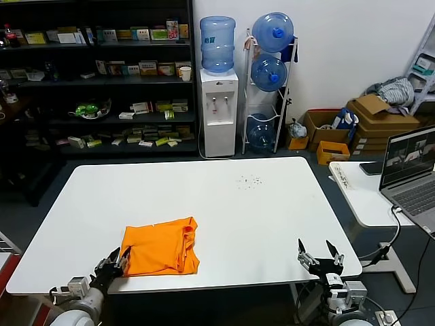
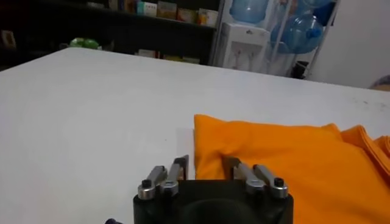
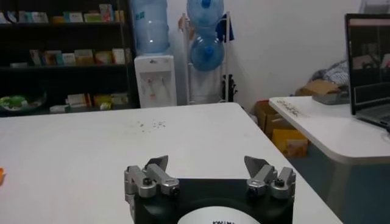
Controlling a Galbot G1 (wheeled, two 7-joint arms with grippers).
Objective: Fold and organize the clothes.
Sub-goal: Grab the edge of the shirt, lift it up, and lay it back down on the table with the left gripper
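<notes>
The orange T-shirt (image 1: 160, 246) lies folded into a rough square on the white table (image 1: 224, 204), near its front left edge. No lettering shows. My left gripper (image 1: 115, 260) is open at the shirt's left edge, its fingers straddling that edge; in the left wrist view the shirt (image 2: 292, 164) fills the area just ahead. My right gripper (image 1: 319, 255) is open and empty at the table's front right edge, far from the shirt. In the right wrist view it (image 3: 207, 163) faces bare tabletop, with a sliver of orange at the edge.
A side table (image 1: 370, 193) with a laptop (image 1: 411, 170) stands at the right. Shelves, a water dispenser (image 1: 219, 102) and cardboard boxes (image 1: 367, 122) stand behind the table. Small dark specks (image 1: 250, 180) lie on the far tabletop.
</notes>
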